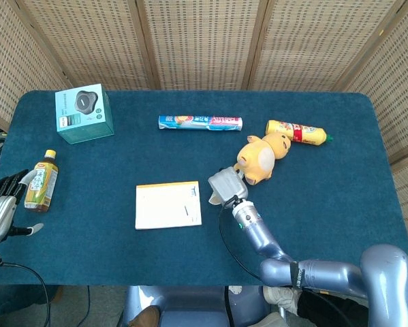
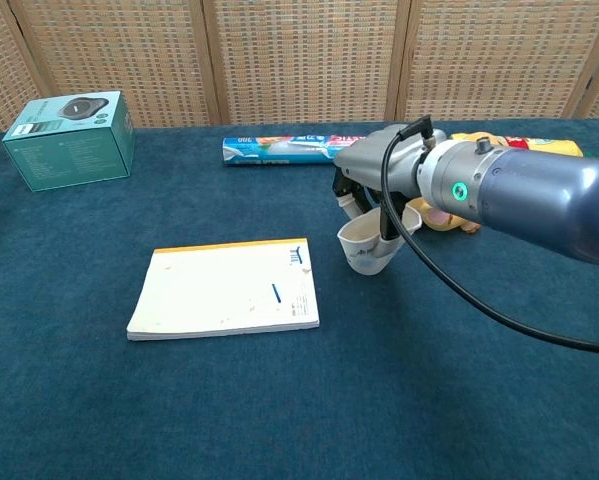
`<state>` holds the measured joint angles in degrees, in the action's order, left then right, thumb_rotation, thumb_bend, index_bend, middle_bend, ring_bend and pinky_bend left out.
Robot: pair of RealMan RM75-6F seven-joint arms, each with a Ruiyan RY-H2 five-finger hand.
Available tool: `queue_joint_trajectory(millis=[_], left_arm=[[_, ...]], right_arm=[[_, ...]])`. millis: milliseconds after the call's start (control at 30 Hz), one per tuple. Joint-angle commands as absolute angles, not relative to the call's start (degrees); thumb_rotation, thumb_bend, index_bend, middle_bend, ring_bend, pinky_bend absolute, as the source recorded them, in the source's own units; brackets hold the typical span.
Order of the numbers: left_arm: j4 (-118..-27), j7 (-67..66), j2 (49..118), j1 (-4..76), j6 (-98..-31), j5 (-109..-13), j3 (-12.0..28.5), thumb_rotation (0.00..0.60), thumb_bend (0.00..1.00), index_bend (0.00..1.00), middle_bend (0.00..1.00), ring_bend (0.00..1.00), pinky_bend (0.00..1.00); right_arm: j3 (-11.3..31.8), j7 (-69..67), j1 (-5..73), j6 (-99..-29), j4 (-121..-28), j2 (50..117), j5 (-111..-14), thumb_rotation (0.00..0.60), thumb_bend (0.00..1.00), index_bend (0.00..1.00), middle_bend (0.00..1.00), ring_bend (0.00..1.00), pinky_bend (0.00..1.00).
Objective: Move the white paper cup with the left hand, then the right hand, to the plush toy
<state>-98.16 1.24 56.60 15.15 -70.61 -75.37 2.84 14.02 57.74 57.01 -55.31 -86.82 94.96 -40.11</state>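
My right hand grips the white paper cup from above, fingers curled over its rim. The cup sits low over the blue table, just right of the notepad. The yellow plush toy lies right behind the hand; in the chest view the plush toy is mostly hidden by the wrist. My left hand hangs at the table's far left edge, fingers spread and holding nothing, beside the tea bottle.
A notepad lies left of the cup. A teal box stands at the back left. A wrapped roll and a yellow bottle lie at the back near the plush toy.
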Motion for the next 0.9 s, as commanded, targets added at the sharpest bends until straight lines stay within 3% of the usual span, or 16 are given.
queue_joint_trajectory(millis=[33, 433, 533, 600, 700, 900], left_arm=[[-98.2, 1.4, 56.5, 15.2, -70.5, -75.4, 2.9, 0.6, 0.11, 0.0, 0.0, 0.0, 0.0], [-97.9, 2.2, 56.3, 15.1, -69.9, -75.5, 3.0, 0.6, 0.11, 0.0, 0.0, 0.0, 0.0], [-97.9, 2.3, 56.3, 15.1, -69.7, -75.3, 3.2, 0.6, 0.11, 0.0, 0.0, 0.0, 0.0], [-97.8, 2.2, 56.3, 15.1, -69.6, -75.2, 3.2, 0.6, 0.11, 0.0, 0.0, 0.0, 0.0], [-97.8, 2.1, 56.4, 15.1, -69.6, -75.2, 3.2, 0.6, 0.11, 0.0, 0.0, 0.0, 0.0], [-97.9, 2.1, 56.3, 15.1, -69.6, -75.3, 3.3, 0.6, 0.11, 0.0, 0.0, 0.0, 0.0]], right_arm=[[13.7, 58.7, 58.0, -55.7, -87.9, 95.2, -38.2, 0.6, 0.15, 0.56, 0.51, 0.41, 0.54], [13.0, 57.8, 59.7, -57.2, -87.5, 97.4, -35.6, 0.6, 0.15, 0.56, 0.5, 0.4, 0.54], [12.9, 57.4, 60.0, -57.4, -87.0, 97.9, -35.3, 0.6, 0.1, 0.47, 0.4, 0.33, 0.48], [12.7, 57.3, 60.1, -57.5, -86.8, 98.0, -35.3, 0.6, 0.03, 0.34, 0.25, 0.22, 0.38], [12.2, 56.1, 60.2, -56.8, -86.8, 97.7, -36.9, 0.6, 0.0, 0.19, 0.09, 0.07, 0.24], [12.1, 53.3, 60.0, -56.8, -87.3, 96.5, -39.6, 0.6, 0.0, 0.17, 0.06, 0.04, 0.18]])
